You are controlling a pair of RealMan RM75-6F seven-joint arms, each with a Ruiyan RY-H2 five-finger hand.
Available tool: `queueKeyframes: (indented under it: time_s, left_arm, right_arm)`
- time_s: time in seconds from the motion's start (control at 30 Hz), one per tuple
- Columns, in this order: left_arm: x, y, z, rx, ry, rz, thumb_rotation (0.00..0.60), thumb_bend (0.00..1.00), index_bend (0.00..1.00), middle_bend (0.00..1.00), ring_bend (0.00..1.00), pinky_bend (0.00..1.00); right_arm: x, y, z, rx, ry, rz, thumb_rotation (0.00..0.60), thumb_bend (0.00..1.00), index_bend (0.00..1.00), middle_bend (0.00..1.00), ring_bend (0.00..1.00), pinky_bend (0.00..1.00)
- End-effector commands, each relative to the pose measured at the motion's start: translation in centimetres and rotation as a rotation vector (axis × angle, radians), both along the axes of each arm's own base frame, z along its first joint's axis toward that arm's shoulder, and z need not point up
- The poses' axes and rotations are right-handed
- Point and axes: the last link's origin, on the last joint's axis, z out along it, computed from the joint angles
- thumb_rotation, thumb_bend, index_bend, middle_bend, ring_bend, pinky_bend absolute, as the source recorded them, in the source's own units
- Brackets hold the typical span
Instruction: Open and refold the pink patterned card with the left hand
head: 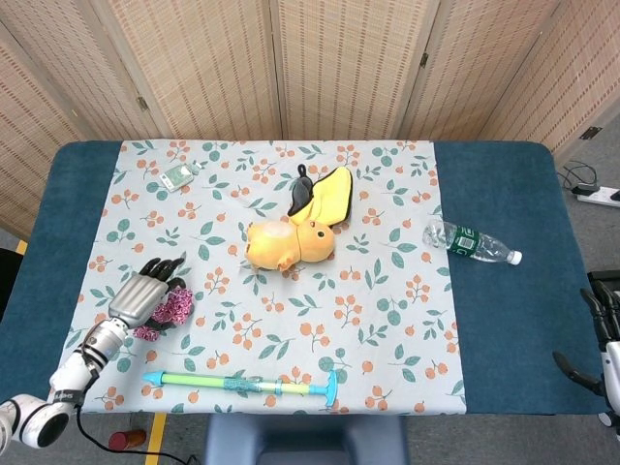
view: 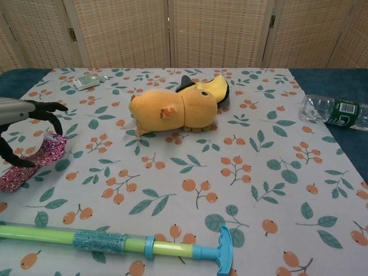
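The pink patterned paper card point(view: 31, 164) is seen at the near left of the worktop point(head: 504, 320), lying on the leaf-and-berry printed cloth point(head: 387, 320) just to the right of the left hand point(head: 140, 291). In the chest view its far piece is raised off the cloth while its near piece lies flat, so it is judged to be two separate pieces. The left hand is held over the card's far piece with its dark fingers point(view: 49, 109) spread apart and curved downward; the piece is held between them, lifted off the cloth. The right hand point(head: 603, 325) is only glimpsed at the near right edge of the head view, and the state of its fingers cannot be told.

The card is judged to be very light, thin and limp enough to slide on the cloth when pushed. A pinch on the raised free edge is judged to be the best hold, kept clear of the flat near piece so that it is not dragged. Creasing or tearing is a risk if it is squeezed hard.

A yellow plush toy point(head: 291, 242) lies well apart at the centre, and a green and blue plastic stick point(head: 242, 385) lies near along the front edge.
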Motion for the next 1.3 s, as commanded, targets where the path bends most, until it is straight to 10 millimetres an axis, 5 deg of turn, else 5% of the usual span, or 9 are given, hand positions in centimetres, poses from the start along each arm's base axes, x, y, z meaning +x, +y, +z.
queueKeyframes:
  time_s: [0.03, 0.7, 1.3]
  left_arm:
    - [-1.6, -1.1, 0.9, -0.007, 0.007, -0.02, 0.6, 0.22, 0.33, 0.0, 0.0, 0.0]
    - [-6.1, -2.2, 1.1, -0.028, 0.083, -0.016, 0.6, 0.21, 0.32, 0.0, 0.0, 0.0]
    - [-7.2, -1.5, 0.9, -0.025, 0.092, 0.006, 0.6, 0.21, 0.29, 0.0, 0.0, 0.0]
  right_arm:
    - [0.3, 0.1, 0.0, -0.001, 0.002, 0.007, 0.6, 0.23, 0.0, 0.0, 0.0, 0.0]
    - [0.6, 0.5, -0.4, 0.005, -0.001, 0.013, 0.6, 0.23, 0.0, 0.0, 0.0, 0.0]
    - [0.7, 0.6, -0.4, -0.004, 0.002, 0.01, 0.6, 0.23, 0.0, 0.0, 0.0, 0.0]
